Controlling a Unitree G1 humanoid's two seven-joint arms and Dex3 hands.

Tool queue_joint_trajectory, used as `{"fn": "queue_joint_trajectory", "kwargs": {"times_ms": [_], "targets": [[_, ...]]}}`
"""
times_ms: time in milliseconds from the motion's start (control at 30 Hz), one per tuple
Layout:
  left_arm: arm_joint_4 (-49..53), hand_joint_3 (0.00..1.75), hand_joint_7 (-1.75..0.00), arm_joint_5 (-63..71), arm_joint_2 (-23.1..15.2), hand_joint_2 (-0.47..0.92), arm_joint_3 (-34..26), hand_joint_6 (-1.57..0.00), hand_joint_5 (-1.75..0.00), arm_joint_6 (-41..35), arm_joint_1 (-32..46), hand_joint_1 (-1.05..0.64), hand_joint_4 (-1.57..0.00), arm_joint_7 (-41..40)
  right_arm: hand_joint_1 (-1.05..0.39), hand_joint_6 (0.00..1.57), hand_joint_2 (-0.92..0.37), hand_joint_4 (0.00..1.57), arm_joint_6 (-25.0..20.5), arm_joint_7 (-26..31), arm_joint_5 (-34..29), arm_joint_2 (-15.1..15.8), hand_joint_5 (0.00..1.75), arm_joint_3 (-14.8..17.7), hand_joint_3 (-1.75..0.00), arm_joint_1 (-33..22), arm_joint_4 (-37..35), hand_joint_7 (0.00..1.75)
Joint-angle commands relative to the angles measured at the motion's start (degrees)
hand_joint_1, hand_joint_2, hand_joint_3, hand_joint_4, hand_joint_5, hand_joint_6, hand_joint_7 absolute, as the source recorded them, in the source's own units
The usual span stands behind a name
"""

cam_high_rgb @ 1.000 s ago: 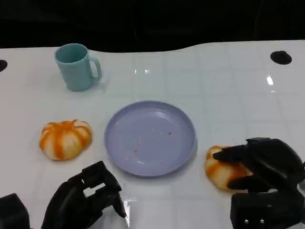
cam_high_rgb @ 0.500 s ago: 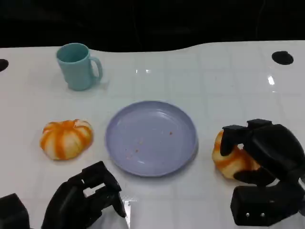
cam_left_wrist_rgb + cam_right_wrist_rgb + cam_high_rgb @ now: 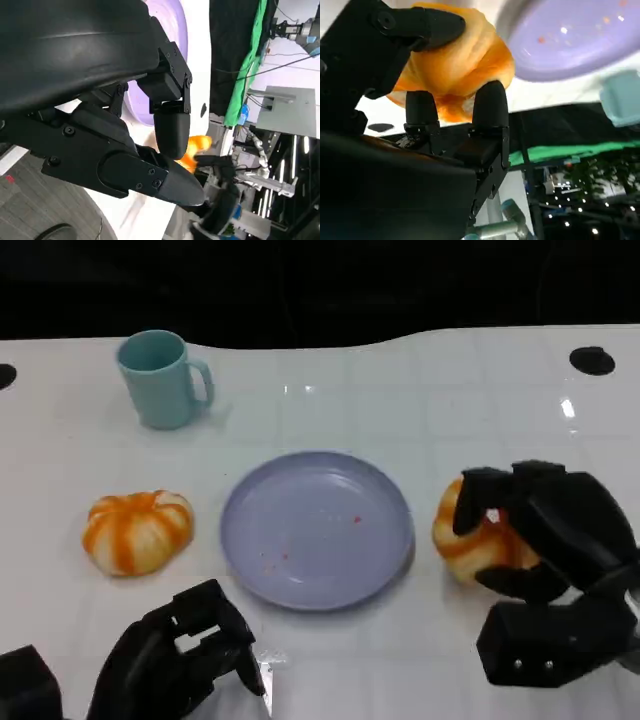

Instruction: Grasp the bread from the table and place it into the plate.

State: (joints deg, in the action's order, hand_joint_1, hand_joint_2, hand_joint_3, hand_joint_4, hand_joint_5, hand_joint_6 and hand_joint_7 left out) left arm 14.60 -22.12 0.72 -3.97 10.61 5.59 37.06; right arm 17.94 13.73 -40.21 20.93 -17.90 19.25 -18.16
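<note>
My right hand [image 3: 550,540] grips an orange-and-white bread roll [image 3: 468,542] just right of the lilac plate [image 3: 316,528], lifted a little off the table. In the right wrist view the fingers [image 3: 490,107] wrap the roll [image 3: 457,62] with the plate [image 3: 570,40] beyond it. A second, similar roll [image 3: 136,530] lies on the table left of the plate. My left hand [image 3: 180,660] rests low at the near edge with fingers curled in, holding nothing. The left wrist view shows those fingers [image 3: 170,130], the plate's rim [image 3: 175,30] and the held roll [image 3: 192,150] far off.
A teal mug [image 3: 160,378] stands at the back left. Two dark round holes [image 3: 592,360] mark the white table near its far corners. The plate carries a few crumbs.
My right hand closed around the roll at the plate's right, raised it off the table and carried it slightly toward the plate. The left hand has stayed still.
</note>
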Motion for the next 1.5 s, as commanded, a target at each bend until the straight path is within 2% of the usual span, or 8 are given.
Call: {"fn": "queue_joint_trajectory", "kwargs": {"times_ms": [33, 200, 500, 900, 1000, 1067, 1233, 1500], "targets": [[-0.36, 0.00, -1.24, 0.21, -0.44, 0.84, -0.01, -0.78, -1.73, 0.02, 0.26, -0.93, -0.69, -0.78, -0.07, 0.81, -0.24, 0.97, 0.45, -1.32, 2.27, -1.13, 1.75, 0.89, -1.30, 2.91, 1.96, 1.57], [0.04, 0.00, -1.28, 0.43, -0.61, 0.86, 0.02, -0.77, -1.75, 0.84, 0.20, -0.93, -0.69, -0.29, -0.07, 0.87, -0.21, 1.01, 0.26, -1.81, 2.13, -3.26, 1.75, -0.18, -1.26, 5.55, 1.39, 1.45], [-0.18, 0.00, -1.22, -0.01, -0.35, 0.84, 0.07, -0.79, -1.74, 0.39, 0.36, -0.93, -0.69, -0.30, -0.12, 0.80, -0.24, 1.00, 0.70, -3.81, 2.52, -7.90, 1.75, -2.34, -1.37, 10.34, -1.96, 1.64], [-0.16, 0.00, -1.24, 0.17, -0.20, 0.84, 0.37, -0.78, -1.75, 0.87, 0.66, -0.92, -0.69, -0.16, -0.10, 0.78, -0.25, 0.98, 6.38, -3.85, 3.79, -14.03, 1.75, -5.98, -1.32, 17.61, -19.58, 1.63], [-0.23, 0.00, -1.24, 0.14, -0.13, 0.84, 0.42, -0.78, -1.75, 0.86, 0.74, -0.93, -0.69, -0.28, -0.12, 0.83, -0.31, 0.93, 6.54, -5.46, 5.00, -14.93, 1.75, -6.05, -1.33, 18.52, -22.68, 1.43], [-0.28, 0.00, -1.25, -0.16, -0.09, 0.84, 0.40, -0.78, -1.75, 0.51, 0.73, -0.92, -0.69, -0.16, -0.15, 0.89, -0.42, 0.84, 5.87, -7.47, 6.09, -15.44, 1.69, -5.89, -1.18, 18.80, -23.73, 0.93], [-0.26, 0.00, -1.27, 0.42, -0.24, 0.84, 0.56, -0.78, -1.75, 0.84, 0.65, -0.94, -0.69, -0.44, -0.38, 0.62, -0.85, 0.38, 6.19, -11.62, 5.35, -14.31, 0.70, -7.60, -0.36, 19.03, -23.91, 0.12], [-0.15, 0.00, -1.27, 0.09, -0.11, 0.84, 0.51, -0.77, -1.75, 0.76, 0.58, -0.92, -0.69, -0.31, -0.63, 0.31, -0.92, 0.01, 7.04, -14.85, 5.18, -12.39, 0.38, -9.03, -0.28, 18.17, -20.95, 0.00]]}}
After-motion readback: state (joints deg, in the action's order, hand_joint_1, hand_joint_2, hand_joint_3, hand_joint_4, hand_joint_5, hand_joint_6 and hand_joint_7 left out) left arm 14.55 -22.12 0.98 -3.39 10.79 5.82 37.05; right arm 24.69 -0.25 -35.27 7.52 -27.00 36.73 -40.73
